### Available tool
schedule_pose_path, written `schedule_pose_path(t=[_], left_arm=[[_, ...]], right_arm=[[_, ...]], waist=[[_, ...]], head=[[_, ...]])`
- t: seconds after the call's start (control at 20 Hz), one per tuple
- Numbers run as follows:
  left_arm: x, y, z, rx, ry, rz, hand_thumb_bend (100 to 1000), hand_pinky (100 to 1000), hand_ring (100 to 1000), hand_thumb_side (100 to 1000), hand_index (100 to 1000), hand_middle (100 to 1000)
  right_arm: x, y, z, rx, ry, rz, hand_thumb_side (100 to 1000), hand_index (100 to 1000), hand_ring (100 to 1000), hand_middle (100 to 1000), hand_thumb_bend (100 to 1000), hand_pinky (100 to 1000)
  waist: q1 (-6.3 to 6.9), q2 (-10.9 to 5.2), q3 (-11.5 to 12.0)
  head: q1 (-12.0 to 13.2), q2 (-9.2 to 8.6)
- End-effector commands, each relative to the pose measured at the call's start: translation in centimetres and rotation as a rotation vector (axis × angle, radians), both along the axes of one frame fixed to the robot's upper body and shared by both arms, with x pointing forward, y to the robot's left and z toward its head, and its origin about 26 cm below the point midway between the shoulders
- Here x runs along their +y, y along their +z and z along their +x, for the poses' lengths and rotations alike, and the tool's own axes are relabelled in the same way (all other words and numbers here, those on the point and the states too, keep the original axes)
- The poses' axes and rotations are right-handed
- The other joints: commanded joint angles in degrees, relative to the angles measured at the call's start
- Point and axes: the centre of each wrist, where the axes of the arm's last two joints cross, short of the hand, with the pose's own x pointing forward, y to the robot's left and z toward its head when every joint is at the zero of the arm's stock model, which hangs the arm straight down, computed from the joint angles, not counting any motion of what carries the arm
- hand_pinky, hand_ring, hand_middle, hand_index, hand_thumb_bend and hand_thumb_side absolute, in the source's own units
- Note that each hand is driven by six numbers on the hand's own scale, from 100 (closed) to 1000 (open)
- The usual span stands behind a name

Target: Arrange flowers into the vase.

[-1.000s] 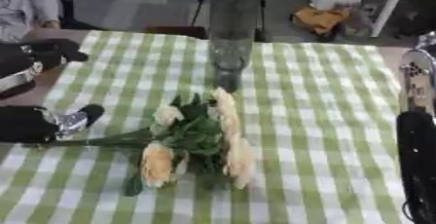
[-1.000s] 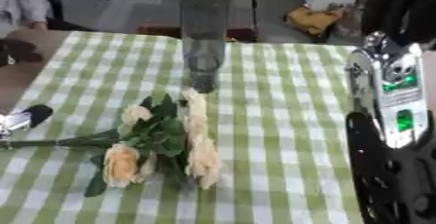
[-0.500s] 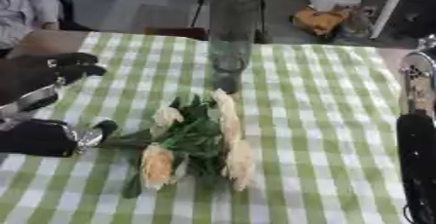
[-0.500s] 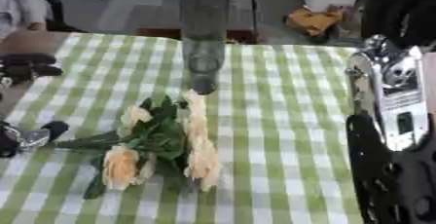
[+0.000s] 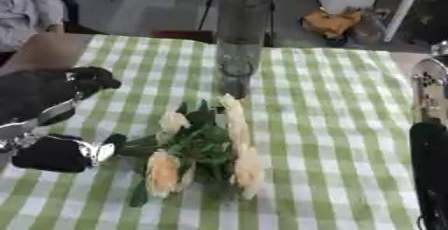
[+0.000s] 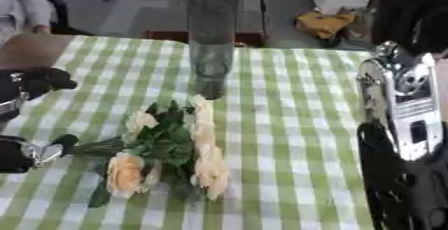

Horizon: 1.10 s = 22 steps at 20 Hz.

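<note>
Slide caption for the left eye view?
Left robot hand at the stems of the cream flowers lying before the empty glass vase.

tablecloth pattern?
Green and white check; the tablecloth shows best in the left eye view.

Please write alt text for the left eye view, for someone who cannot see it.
A bunch of cream flowers lies flat on a green-checked tablecloth, its stems pointing left toward the robot's left hand. A tall, clear glass vase stands upright behind the bunch, holding no flowers.
</note>
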Motion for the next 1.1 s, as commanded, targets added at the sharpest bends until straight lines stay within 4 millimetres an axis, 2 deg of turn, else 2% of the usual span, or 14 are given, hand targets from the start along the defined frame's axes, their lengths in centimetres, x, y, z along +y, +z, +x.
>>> schedule_pose_path(t=[0.05,0.3,0.6,0.85,1.1], left_arm=[[-0.4,0.2,0.5,0.018,0.005,0.025,335,790,920,710,1000,970],[-0.7,-0.6,1.3,0.084,0.008,0.016,384,788,926,765,1000,978],[-1.0,-1.6,2.2,0.123,0.017,0.014,379,790,935,756,1000,993],[-1.1,-3.1,3.3,0.156,0.037,0.033,391,795,937,706,1000,997],[-0.8,-4.8,4.5,0.184,0.056,0.063,388,797,937,601,1000,994]], right_arm=[[-0.2,0.7,-0.4,-0.026,0.000,-0.024,1000,803,745,749,100,652],[-0.2,0.7,-0.4,-0.022,0.000,-0.025,1000,803,745,749,100,653],[-0.2,0.7,-0.4,-0.022,0.003,-0.023,1000,803,746,749,100,653],[-0.1,0.7,-0.4,-0.024,0.007,-0.019,1000,803,746,749,100,654],[-0.1,0.7,-0.4,-0.026,0.009,-0.015,1000,803,747,749,100,655]], waist=[[0.36,-0.88,0.1],[0.40,-0.76,0.3],[0.31,-0.55,0.1],[0.19,-0.29,-0.2],[0.03,0.03,-0.4]], head=[[0.4,-0.59],[0.6,-0.70],[0.6,-0.99],[0.7,-1.22],[0.7,-1.39]])
